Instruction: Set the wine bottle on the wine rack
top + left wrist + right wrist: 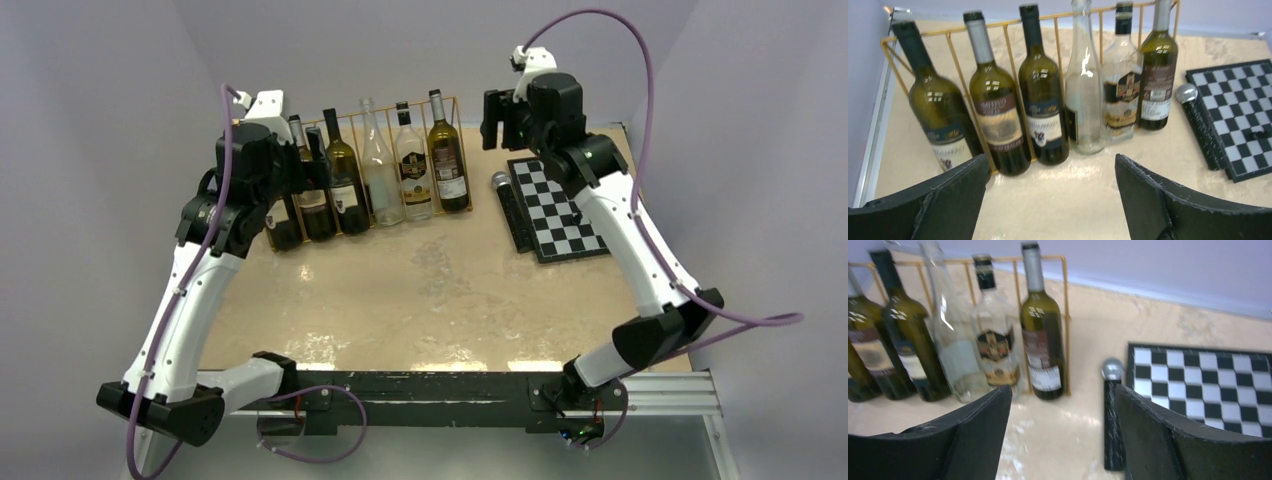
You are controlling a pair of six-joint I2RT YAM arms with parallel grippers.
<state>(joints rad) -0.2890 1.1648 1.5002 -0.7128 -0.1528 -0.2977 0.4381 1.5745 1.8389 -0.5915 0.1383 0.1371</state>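
My left gripper [1050,161] and right gripper [1063,390] both gape wide, holding nothing. Six glass wine bottles [347,185] stand in the long gold thin-wire wine rack [1004,25], upper left of the top view.

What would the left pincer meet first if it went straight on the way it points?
Probably the third green bottle in the rack, or the clear bottle beside it; depth is unclear.
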